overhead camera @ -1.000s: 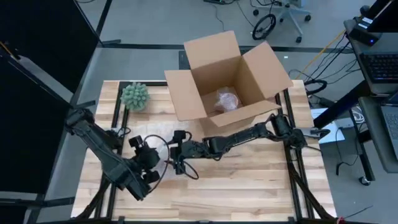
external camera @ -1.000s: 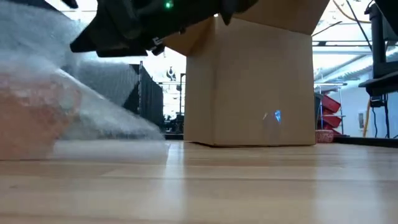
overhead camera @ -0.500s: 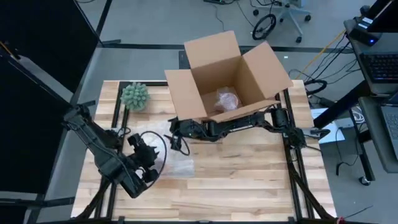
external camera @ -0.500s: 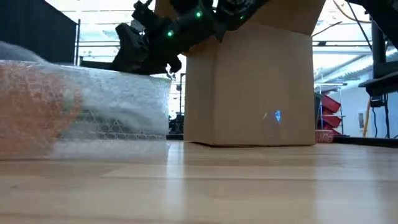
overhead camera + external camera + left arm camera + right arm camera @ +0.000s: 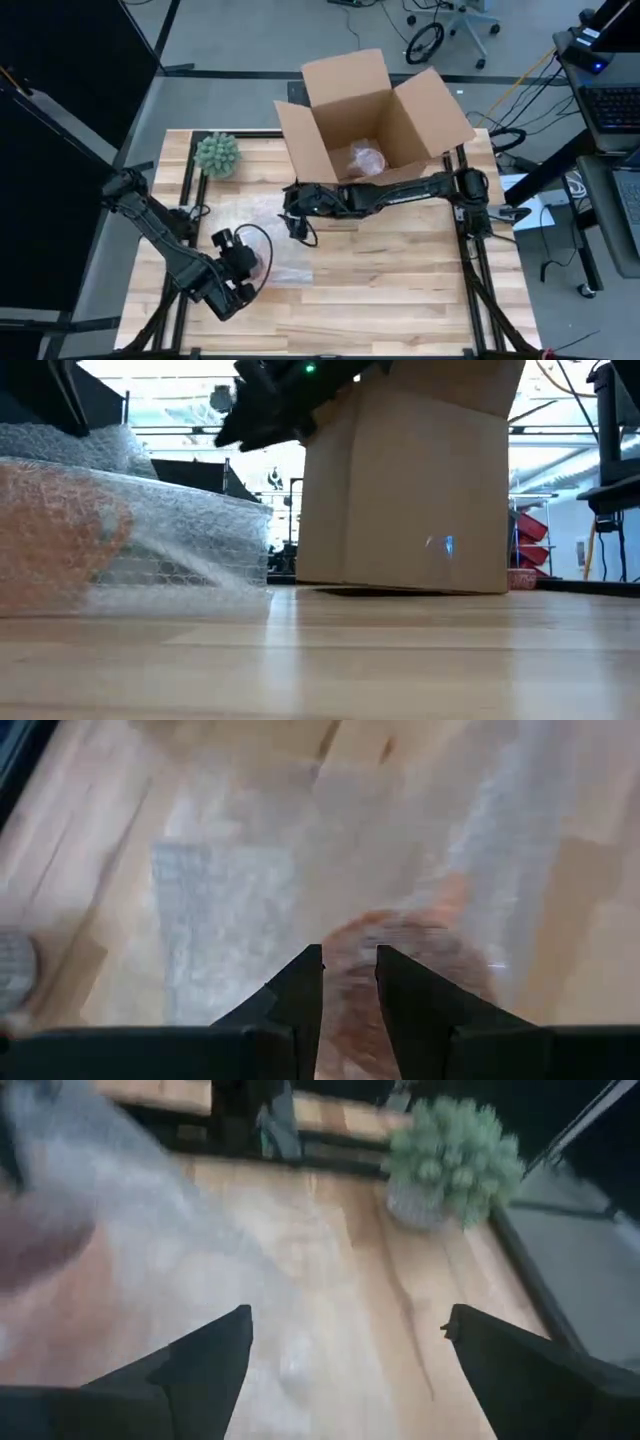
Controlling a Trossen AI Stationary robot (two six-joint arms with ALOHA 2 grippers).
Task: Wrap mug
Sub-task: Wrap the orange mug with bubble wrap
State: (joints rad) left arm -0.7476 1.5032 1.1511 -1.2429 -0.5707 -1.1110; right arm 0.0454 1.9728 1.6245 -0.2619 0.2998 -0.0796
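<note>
Nearest to us, at the near left of the light wooden desk [image 5: 400, 290], our left end effector [image 5: 243, 268] sits at the edge of a clear sheet of bubble wrap [image 5: 272, 245]. In its wrist view the two dark fingers stand close together with a narrow gap, and we cannot tell whether they pinch the film. Just past them lies the reddish-brown mug [image 5: 405, 960], already under the wrap; the low view shows it as an orange shape [image 5: 55, 545] inside the bundle at the left.

Farther in, our right end effector [image 5: 300, 222] hangs over the far edge of the sheet, fingers spread wide and empty.

We judge the wrapping half done: the mug is covered, but the film lies loose. Next, the right arm should take the free flap and fold it over while the left holds the bundle.

Beyond stand an open brown cardboard box [image 5: 375, 125], something bubble-wrapped inside it, and at far left a small green potted plant [image 5: 217, 153].
</note>
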